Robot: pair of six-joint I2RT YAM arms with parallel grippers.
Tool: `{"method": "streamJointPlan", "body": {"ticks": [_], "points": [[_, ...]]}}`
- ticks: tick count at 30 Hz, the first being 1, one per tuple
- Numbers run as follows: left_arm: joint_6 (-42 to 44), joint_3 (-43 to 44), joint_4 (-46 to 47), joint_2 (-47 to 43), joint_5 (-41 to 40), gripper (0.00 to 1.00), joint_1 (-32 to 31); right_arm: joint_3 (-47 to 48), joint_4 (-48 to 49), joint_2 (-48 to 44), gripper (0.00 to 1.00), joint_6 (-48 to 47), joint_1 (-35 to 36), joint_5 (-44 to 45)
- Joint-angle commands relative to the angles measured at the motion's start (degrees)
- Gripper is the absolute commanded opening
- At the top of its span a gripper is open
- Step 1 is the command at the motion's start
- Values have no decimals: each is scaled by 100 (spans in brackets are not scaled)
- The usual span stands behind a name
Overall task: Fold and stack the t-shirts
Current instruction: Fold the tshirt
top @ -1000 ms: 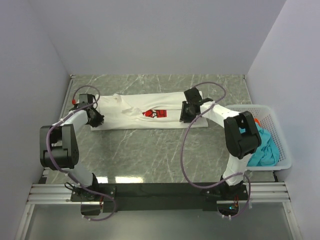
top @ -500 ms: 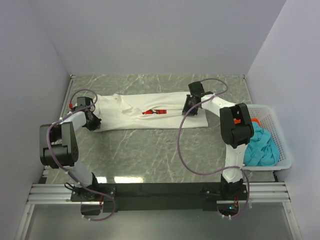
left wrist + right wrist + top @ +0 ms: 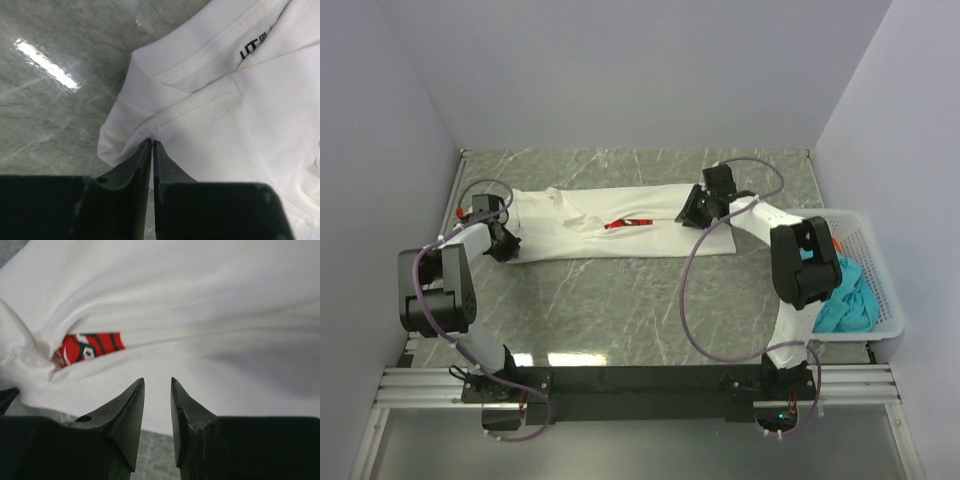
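Top external: basket (image 3: 868, 245) holds teal t-shirt (image 3: 850, 300); left jaws pinch white t-shirt (image 3: 570, 235), right jaws ajar.

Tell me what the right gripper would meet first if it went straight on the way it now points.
Most likely the white t-shirt: the right gripper points at its cloth, beside the red print. How far off the cloth lies is unclear.

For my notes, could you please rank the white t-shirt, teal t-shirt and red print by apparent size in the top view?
1. white t-shirt
2. teal t-shirt, bunched and partly hidden
3. red print
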Motion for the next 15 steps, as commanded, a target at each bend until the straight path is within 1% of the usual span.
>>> {"method": "streamJointPlan", "body": {"ticks": [1,3,4,6,9,11,12,15], "points": [[167,-269,-332,-43,-266,13,227,-554,422,-691,36,247,97,-228],[203,-375,-385,-148,-362,13,394,-695,177,-823,41,125,80,63],[246,-471,-411,-183,-415,12,499,-722,71,-850,48,72,88,159],[264,-550,-446,-332,-476,13,543,-826,-219,-999,50,-68,88,396],[264,-621,-394,-543,-556,14,544,-1020,-404,-1253,48,-200,62,782],[238,-586,-394,-597,-591,15,543,-1082,-509,-1298,46,-227,-16,854],[238,-560,-394,-588,-582,15,544,-1091,-571,-1264,42,-219,-43,872],[238,-525,-438,-483,-582,15,552,-1135,-834,-1150,41,-105,-175,942]]}}
